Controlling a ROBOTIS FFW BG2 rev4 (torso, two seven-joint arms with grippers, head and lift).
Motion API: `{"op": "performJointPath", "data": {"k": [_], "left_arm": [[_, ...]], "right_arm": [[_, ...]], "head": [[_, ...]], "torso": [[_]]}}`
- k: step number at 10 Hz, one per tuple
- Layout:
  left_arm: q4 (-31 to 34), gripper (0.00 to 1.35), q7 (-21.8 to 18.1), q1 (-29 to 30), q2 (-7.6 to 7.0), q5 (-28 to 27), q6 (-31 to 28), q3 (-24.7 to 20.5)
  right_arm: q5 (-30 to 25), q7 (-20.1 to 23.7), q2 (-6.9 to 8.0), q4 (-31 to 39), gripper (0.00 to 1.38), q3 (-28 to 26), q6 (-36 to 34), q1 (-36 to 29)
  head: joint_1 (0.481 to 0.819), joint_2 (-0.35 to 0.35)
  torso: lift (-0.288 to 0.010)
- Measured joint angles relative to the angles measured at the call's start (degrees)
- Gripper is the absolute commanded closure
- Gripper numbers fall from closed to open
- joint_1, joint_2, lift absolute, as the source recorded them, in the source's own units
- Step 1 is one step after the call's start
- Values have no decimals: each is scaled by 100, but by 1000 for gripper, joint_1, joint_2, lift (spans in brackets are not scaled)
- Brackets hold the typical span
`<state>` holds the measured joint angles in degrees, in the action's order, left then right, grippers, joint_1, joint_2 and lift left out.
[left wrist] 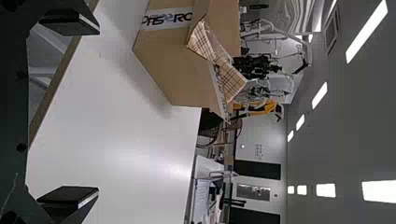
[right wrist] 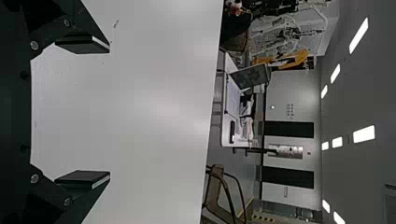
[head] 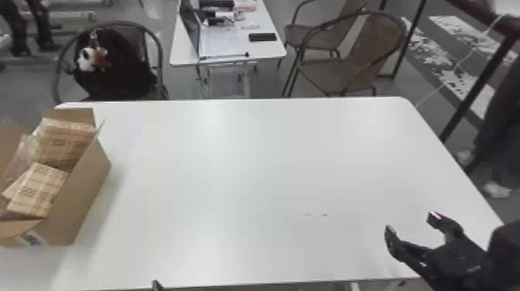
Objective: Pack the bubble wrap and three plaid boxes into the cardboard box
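Left gripper (left wrist: 98,111) was wide open and right gripper (head: 411,224) part open, both empty, and over on the tabletop (head: 251,162) the cardboard box (head: 87,182) had plaid boxes (head: 38,189) poking up, probably all three, plus what I'd guess was the bubble wrap (head: 21,154), so packing looked basically done, maybe bar some tucking.

One cardboard box (head: 83,189), plaid boxes (head: 40,189) (at least two).

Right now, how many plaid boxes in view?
3, all in the cardboard box: far plaid box, near plaid box, another box partly covered by it. More may be hidden.
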<state>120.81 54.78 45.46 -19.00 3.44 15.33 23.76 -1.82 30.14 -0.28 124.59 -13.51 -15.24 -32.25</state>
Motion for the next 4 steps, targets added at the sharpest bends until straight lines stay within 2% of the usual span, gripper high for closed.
{"op": "performJointPath", "data": {"k": [1, 4], "left_arm": [[-15, 96, 53, -56, -98, 61, 24, 91], [-82, 96, 50, -129, -144, 141, 107, 147]], "right_arm": [[-124, -137, 21, 96, 320, 9, -4, -30], [-322, -256, 28, 218, 320, 15, 87, -115]], "head": [[695, -28], [695, -46]], "torso": [[-148], [-148]]}}
